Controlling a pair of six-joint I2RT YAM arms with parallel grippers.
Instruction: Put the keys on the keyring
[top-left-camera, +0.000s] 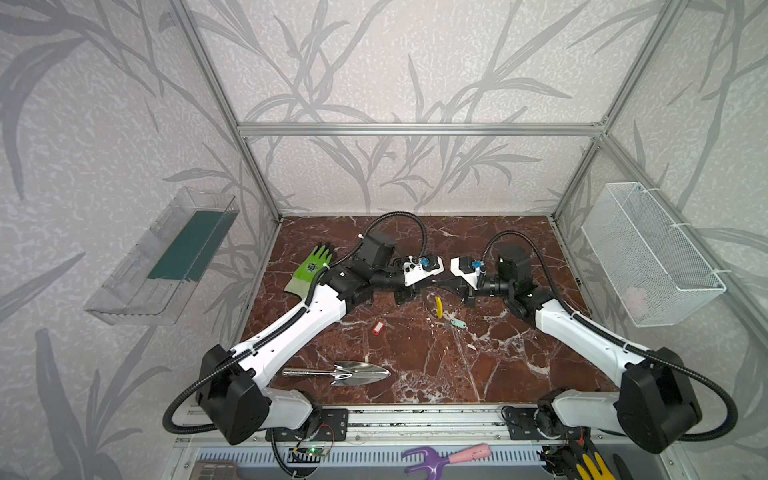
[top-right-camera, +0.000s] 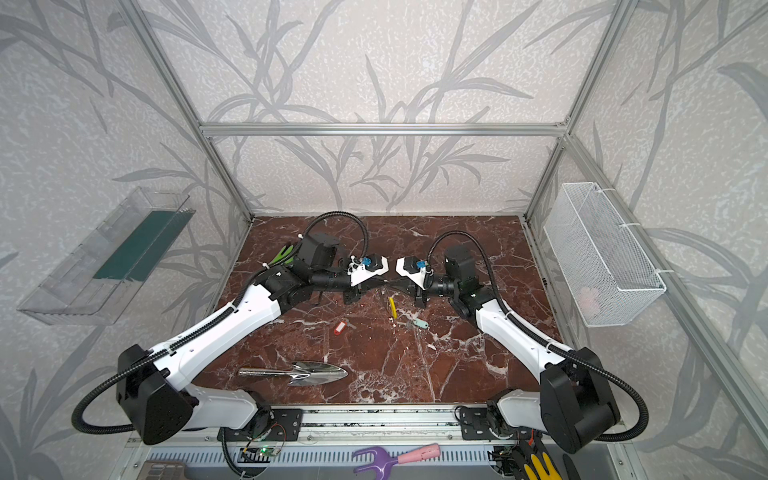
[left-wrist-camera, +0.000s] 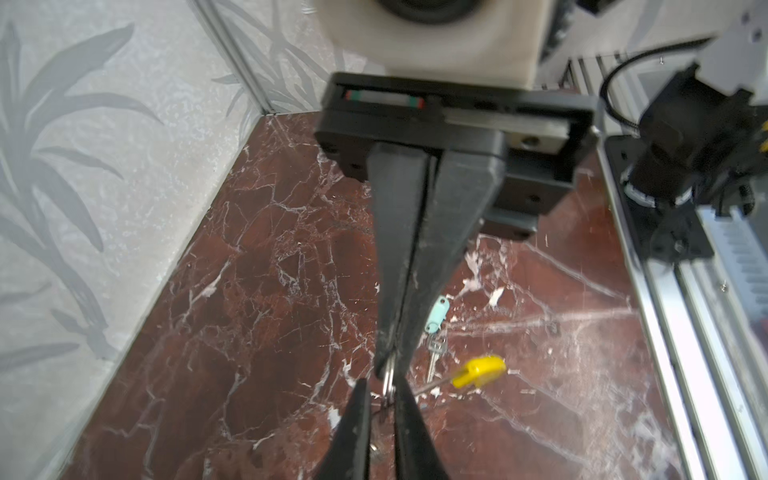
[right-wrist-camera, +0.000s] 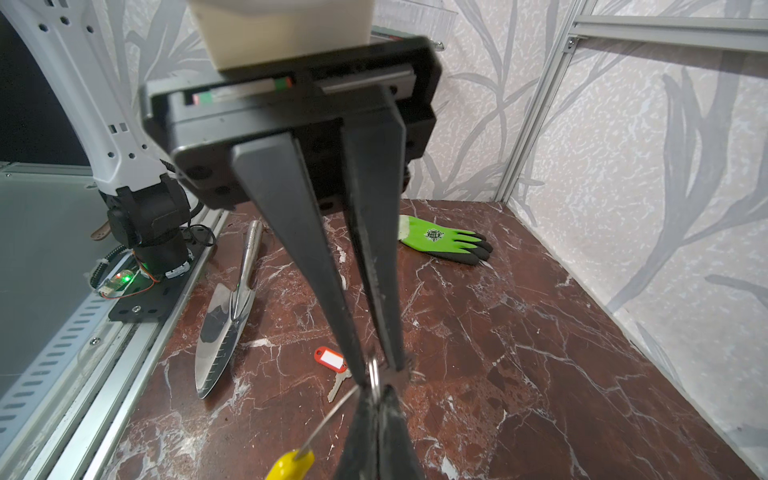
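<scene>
Both grippers meet above the middle of the marble table (top-left-camera: 519, 365). The keyring (left-wrist-camera: 388, 376) is a thin grey hoop, seen edge-on, with a yellow segment (top-left-camera: 439, 306) hanging below. My right gripper (right-wrist-camera: 376, 392) is shut on the hoop (right-wrist-camera: 374, 370). My left gripper (left-wrist-camera: 382, 384) faces it with its jaws slightly apart, the hoop standing in the gap between them. The keys lie loose on the table: the red-tagged key (top-left-camera: 377, 327) under the left forearm side and the mint-tagged key (top-left-camera: 457, 323) just right of the yellow segment.
A shiny steel trowel (top-left-camera: 340, 372) lies near the front edge. A green glove (top-left-camera: 311, 266) lies at the back left. A white mesh basket (top-left-camera: 648, 253) hangs on the right wall, a clear tray (top-left-camera: 166, 253) on the left wall. A purple hand fork (top-left-camera: 440, 457) lies beyond the front rail.
</scene>
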